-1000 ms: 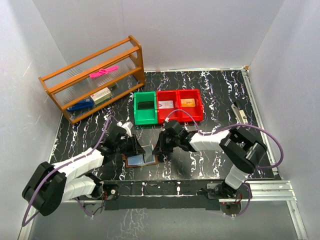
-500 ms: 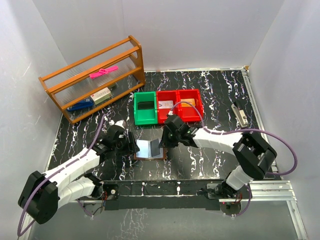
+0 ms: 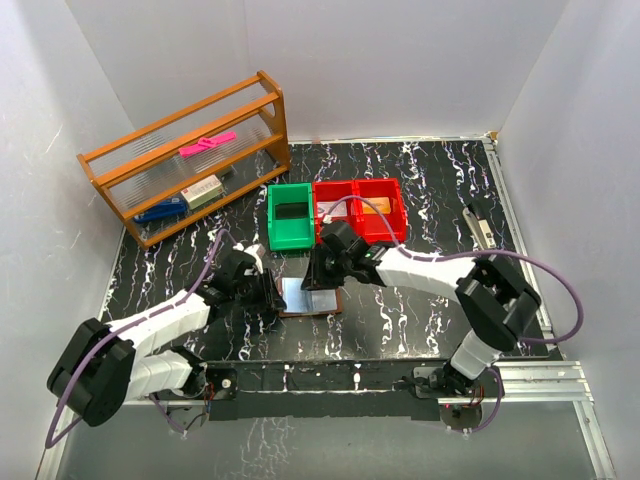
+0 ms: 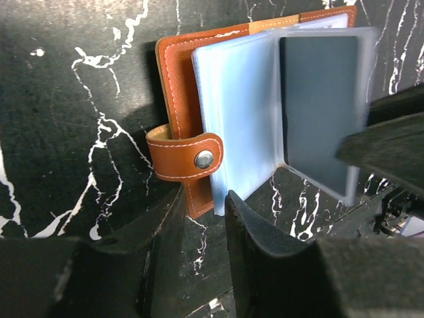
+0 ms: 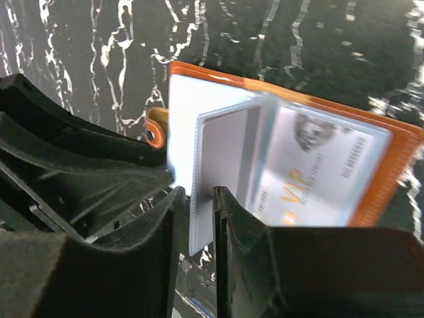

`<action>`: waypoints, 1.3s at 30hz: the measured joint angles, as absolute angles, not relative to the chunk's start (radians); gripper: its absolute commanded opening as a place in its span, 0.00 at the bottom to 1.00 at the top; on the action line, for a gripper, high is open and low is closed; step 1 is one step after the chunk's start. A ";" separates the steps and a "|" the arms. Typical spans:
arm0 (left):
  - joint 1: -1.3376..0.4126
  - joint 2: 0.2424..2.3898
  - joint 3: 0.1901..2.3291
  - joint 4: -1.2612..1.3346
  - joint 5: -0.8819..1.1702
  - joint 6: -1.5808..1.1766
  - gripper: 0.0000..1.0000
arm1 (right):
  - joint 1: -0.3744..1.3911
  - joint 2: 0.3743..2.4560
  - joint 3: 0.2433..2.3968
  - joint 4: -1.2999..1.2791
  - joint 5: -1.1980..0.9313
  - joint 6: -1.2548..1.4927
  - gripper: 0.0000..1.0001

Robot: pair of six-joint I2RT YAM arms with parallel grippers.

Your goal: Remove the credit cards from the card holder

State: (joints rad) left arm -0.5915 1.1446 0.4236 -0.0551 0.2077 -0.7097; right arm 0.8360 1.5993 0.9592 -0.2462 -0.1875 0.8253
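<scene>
- A second ago the card holder (image 3: 310, 298) lay nearer the front rail. It now sits farther up the table (image 3: 420, 310) and a little more to the right.
- Half a second ago one inner page stood up as a dark flap in the top view. That page now looks paler and lower.
- The right gripper (image 3: 316, 283) has come in closer to the green bin (image 3: 271, 215), and the left gripper (image 3: 270, 298) is back at the holder's left edge.
- The holder lies open on the black marbled table, pale blue inside facing up, just in front of the green bin and the red bins (image 3: 390, 236), between the two grippers.
- Opened out, its long axis runs left to right, roughly along the front rail. The fold runs near to far, and the snap strap (image 4: 185, 156) points toward the left gripper.
- A clear sleeve (image 5: 218, 172) is lifted off the right half with a silver card (image 5: 222, 149) inside. A VIP card (image 5: 311, 182) lies flat in the sleeve beneath.
- The left fingers (image 4: 242, 225) stand narrowly apart with the brown cover's corner between the tips. I cannot tell whether they press it.
- The right fingers (image 5: 232, 238) stand a little apart. The raised sleeve's lower edge shows in the gap and is not visibly pinched.
</scene>
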 measured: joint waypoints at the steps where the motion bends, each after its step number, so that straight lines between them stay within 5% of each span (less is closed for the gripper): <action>1: -0.591 1.145 0.423 -0.050 0.215 -0.710 0.28 | 0.838 1.616 0.966 -0.232 -0.200 0.829 0.26; 9: -0.591 1.100 0.422 -0.070 0.204 -0.722 0.28 | 0.867 1.773 1.040 -0.149 -0.279 0.853 0.38; 22: -0.591 1.024 0.454 -0.076 0.209 -0.730 0.39 | 0.779 1.602 0.877 -0.045 -0.257 0.876 0.33; 39: -0.592 1.296 0.513 -0.059 0.267 -0.657 0.16 | 0.774 1.699 0.732 0.156 -0.354 0.967 0.25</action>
